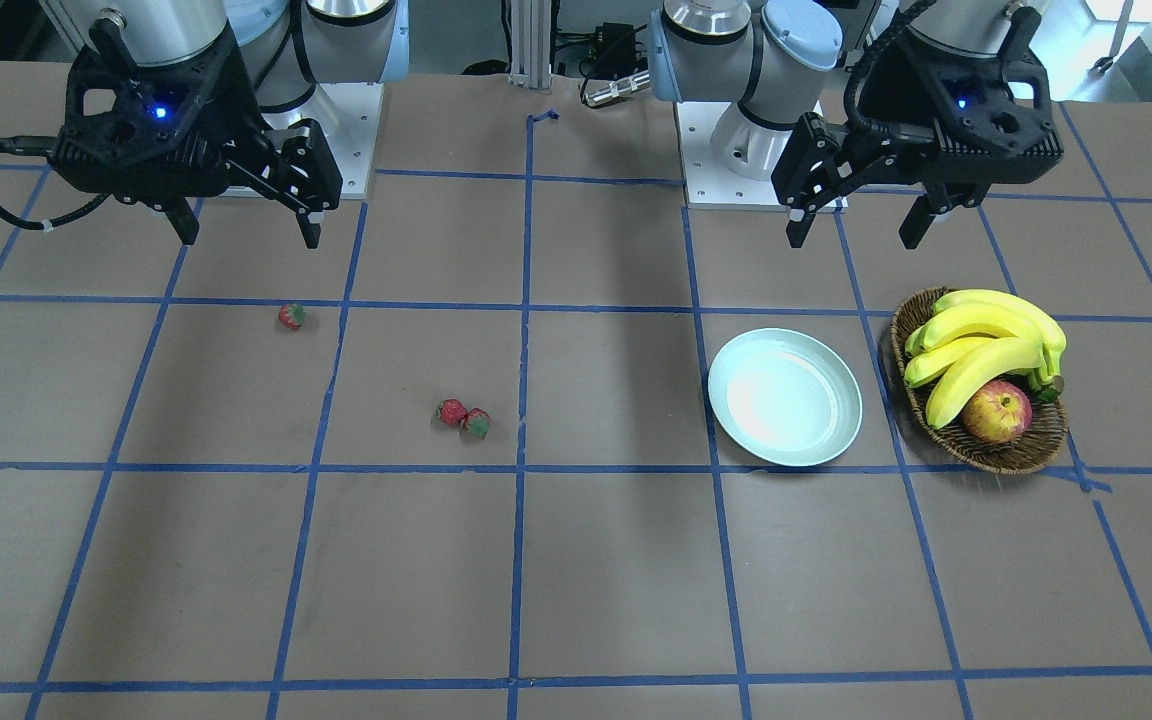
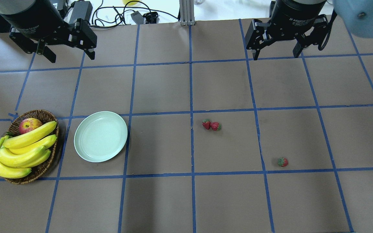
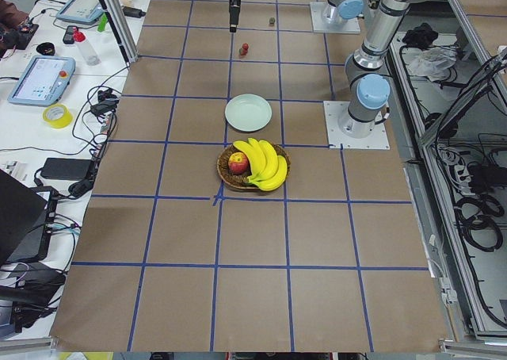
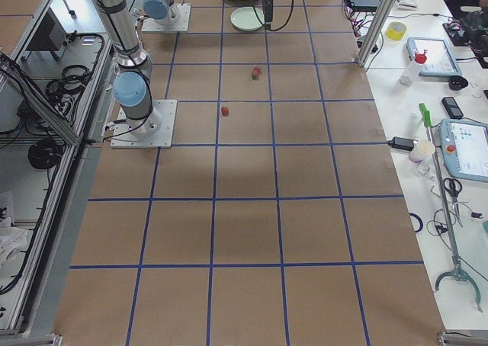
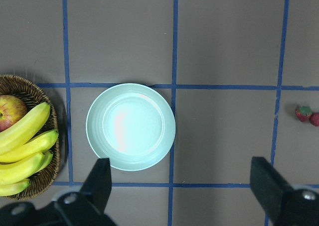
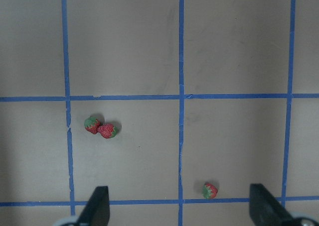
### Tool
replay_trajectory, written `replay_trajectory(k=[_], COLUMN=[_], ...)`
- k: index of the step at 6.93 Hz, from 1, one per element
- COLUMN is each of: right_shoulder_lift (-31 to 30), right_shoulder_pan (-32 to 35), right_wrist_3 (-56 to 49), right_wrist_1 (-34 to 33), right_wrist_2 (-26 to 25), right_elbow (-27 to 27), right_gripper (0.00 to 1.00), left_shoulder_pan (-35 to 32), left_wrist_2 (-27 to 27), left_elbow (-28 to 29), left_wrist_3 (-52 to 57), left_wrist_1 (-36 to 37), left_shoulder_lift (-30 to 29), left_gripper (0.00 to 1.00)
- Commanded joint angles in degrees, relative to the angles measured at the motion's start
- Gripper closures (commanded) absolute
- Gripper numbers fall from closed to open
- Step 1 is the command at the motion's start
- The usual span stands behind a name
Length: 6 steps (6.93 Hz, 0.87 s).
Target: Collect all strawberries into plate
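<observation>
Right claw (image 2: 276,56) and left claw (image 2: 72,58) gape empty; ahead of the right, two touching strawberries (image 2: 215,126) could scatter if nudged.

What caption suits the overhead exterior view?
Strawberry pair and lone strawberry lie outside empty mint-green plate; left tool and right tool open.

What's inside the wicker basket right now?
The basket holds a bunch of bananas and an apple at its far end. The basket floor beneath the fruit is covered, so anything under it cannot be seen.
</observation>
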Motion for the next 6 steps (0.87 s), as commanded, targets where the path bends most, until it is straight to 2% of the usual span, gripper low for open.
replay_trajectory(k=[1, 6], right_shoulder_lift=[-0.20, 0.15], right_shoulder_pan=[0.01, 0.10], right_wrist_3=[0.00, 0.18], right_wrist_1=[-0.06, -0.68], right_wrist_2=[0.12, 0.47], right_elbow=[0.12, 0.03], right_gripper=[0.00, 0.00], left_shoulder_pan=[0.00, 0.00], left_wrist_2=[-0.07, -0.25], left_elbow=[-0.04, -0.57], left_wrist_3=[0.00, -0.09], left_wrist_1=[0.06, 0.06], left_shoulder_lift=[0.00, 0.00], left_gripper=[0.00, 0.00])
